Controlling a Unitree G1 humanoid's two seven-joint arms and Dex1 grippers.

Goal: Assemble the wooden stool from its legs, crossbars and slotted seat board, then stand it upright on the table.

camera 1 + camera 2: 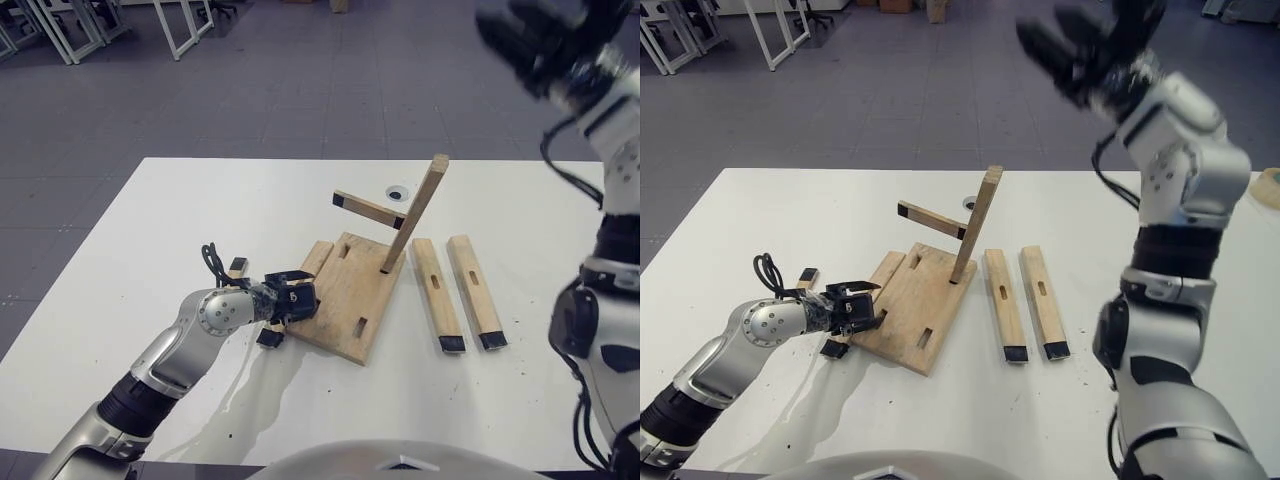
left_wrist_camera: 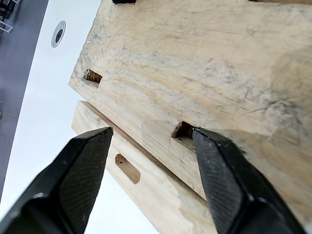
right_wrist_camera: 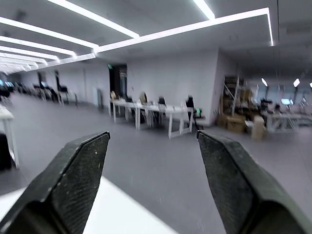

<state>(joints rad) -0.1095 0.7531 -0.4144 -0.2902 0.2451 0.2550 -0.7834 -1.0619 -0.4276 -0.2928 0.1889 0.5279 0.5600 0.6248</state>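
Seat board (image 1: 352,295) edge faces spread left pincer (image 1: 300,297); right pincer (image 1: 1080,45) raised high.

No text, number or brand could be read anywhere. The slotted seat board (image 1: 350,295), the loose legs (image 1: 438,295) lying beside it and the white table (image 1: 200,200) showed plain surfaces without legible marks. In the right wrist view, left of the frame's centre, a small green sign (image 3: 109,67) sat above a dark doorway (image 3: 118,83), but it was too small and blurred to make out.
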